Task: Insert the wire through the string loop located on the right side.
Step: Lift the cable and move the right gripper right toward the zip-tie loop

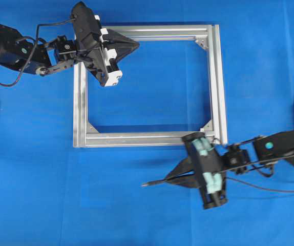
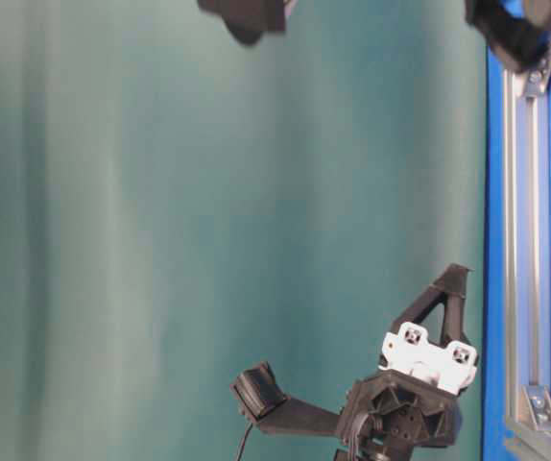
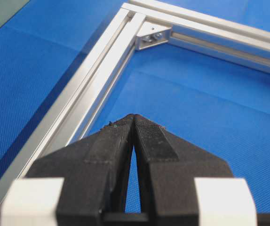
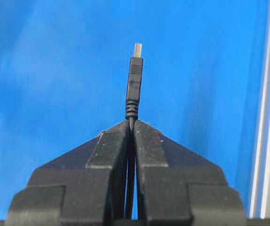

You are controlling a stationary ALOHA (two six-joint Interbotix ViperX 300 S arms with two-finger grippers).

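- The wire is clamped between the right jaws, pinched just behind its plug; the plug sticks straight out past the fingertips, its pale metal tip foremost.
- In the overhead view the wire juts left from the right jaws over the blue worktop, below and outside the frame's lower bar.
- The right jaws are closed on the wire, with only the cable's thickness between them.
- The left jaws are pressed together with nothing seen between the tips.
- In the overhead view the left jaws point right over the frame's top bar, near its upper-left corner.
- The frame is a square of silver bars lying flat on the worktop; inside it only bare blue surface shows, with brackets in its corners.
- The string loop cannot be made out in any view; it is too small to tell.
- The left wrist view alone shows a corner bracket close up, with its screws, ahead of the closed tips.
- The right wrist view alone shows the plug's ribbed collar and a silver bar at the right edge.
- The table-level view shows the left arm against a green backdrop, with the frame edge-on at the right; the wire is not seen there.
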